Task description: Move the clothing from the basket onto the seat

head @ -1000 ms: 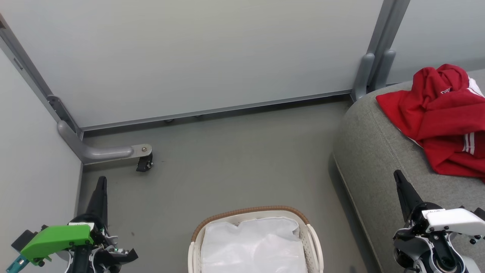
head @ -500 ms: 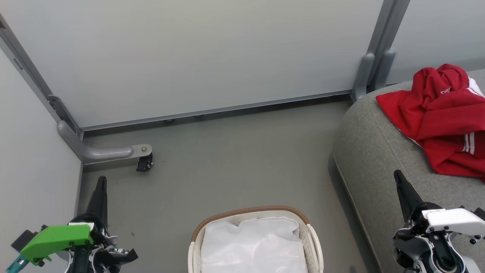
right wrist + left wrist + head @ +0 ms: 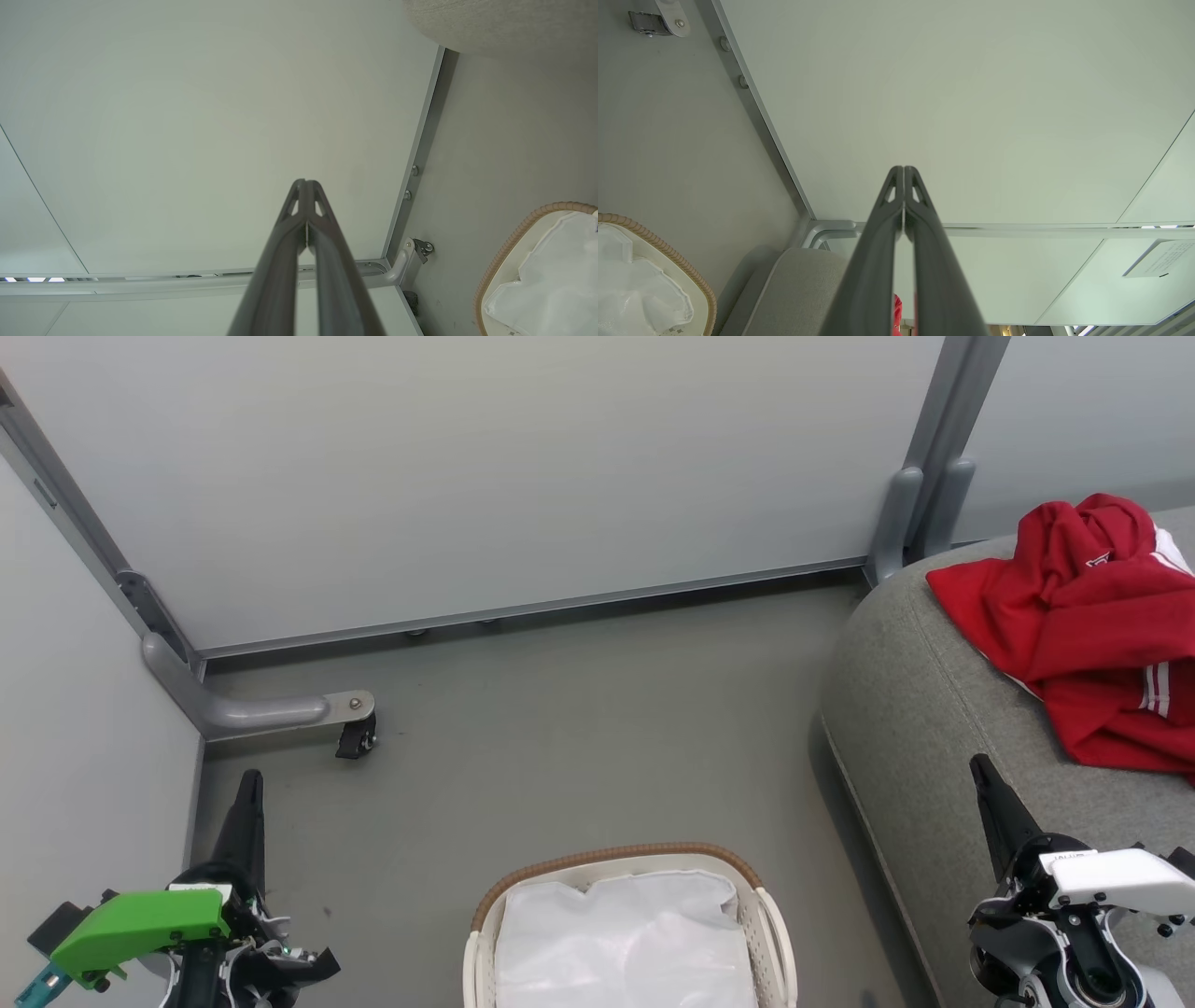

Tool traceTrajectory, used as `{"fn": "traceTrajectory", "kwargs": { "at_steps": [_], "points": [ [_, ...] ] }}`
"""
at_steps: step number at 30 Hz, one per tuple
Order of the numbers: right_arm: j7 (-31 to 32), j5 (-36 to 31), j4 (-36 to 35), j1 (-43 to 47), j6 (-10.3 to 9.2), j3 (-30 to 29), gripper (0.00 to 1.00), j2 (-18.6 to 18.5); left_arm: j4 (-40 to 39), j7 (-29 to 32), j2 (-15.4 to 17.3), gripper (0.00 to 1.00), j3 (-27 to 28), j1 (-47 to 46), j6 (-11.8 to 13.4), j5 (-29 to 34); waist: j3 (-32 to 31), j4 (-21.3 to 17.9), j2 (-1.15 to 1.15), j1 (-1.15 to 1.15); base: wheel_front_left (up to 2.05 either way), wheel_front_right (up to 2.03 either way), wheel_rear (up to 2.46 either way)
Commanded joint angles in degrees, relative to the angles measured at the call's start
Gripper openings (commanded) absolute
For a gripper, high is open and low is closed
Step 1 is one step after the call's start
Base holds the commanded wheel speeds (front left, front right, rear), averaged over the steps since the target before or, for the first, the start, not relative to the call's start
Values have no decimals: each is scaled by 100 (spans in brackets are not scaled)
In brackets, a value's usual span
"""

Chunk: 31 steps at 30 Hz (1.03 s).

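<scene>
Nothing has moved since a moment ago: both arms and all the things sit just where they were. The left end effector [image 3: 249, 782] is shut tight with nothing in it. Its two dark fingers are pressed together and point up over the floor [image 3: 579, 709]. The right end effector [image 3: 980, 767] is shut too and holds nothing. Its tip is over the near edge of the grey seat [image 3: 906, 709]. The red clothing [image 3: 1074, 616] lies in a crumpled heap on the seat, past the right end effector's tip and a little to its right, not touching it. The basket [image 3: 607, 855] stands on the floor between the two end effectors, closer to the robot than their tips. Inside it is a white cloth liner [image 3: 625, 933].
</scene>
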Motion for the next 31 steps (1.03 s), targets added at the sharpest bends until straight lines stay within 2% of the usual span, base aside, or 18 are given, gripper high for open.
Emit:
{"fn": "traceTrajectory", "kwargs": {
  "at_steps": [1, 31],
  "points": [
    [7, 20, -18, -47, -2, -11, 0, -34, -11, 19, 24, 0, 15, -63, -25, -12, 0, 0, 0, 0, 0, 0, 0],
    [6, 20, -18, -47, -2, -10, 0, -34, -12, 22, 21, 0, 17, -63, -25, -9, 0, 0, 0, 0, 0, 0, 0]
  ]
}}
